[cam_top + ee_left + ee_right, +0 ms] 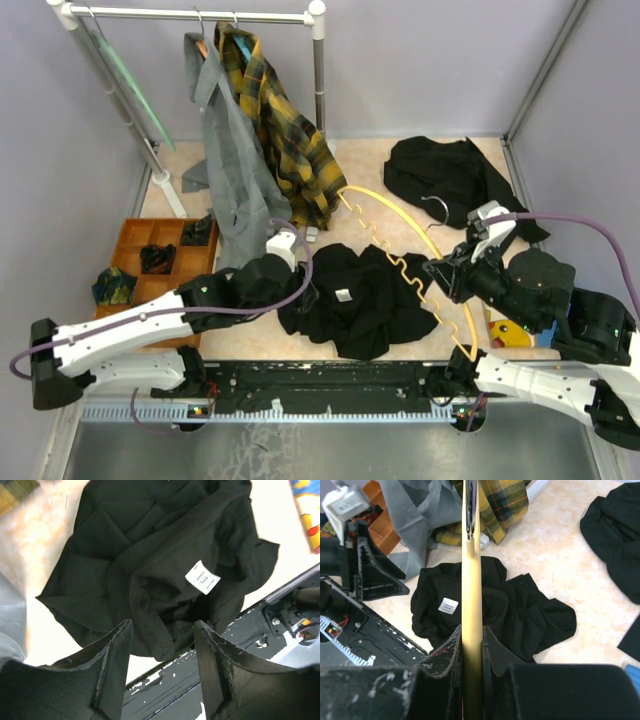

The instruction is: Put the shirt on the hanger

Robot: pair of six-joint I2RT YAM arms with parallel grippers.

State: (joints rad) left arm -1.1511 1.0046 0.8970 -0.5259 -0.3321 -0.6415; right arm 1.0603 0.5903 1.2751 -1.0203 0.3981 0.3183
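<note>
While right gripper (471, 636) clamps hanger (471, 580) | shirt (150, 555) just beyond left gripper (162, 630)

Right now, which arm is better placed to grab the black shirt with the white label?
Left: the left gripper, open, hovers at the shirt; the right gripper is shut on the slim yellow hanger.

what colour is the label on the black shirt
White label on the shirt, with faint print; clearest in the left wrist view.

Your right gripper (472, 632) pinched the hanger (471, 580), whose bar ran toward twelve o'clock; the shirt (520, 615) lay beyond, its white label (448, 605) at nine o'clock.
</note>
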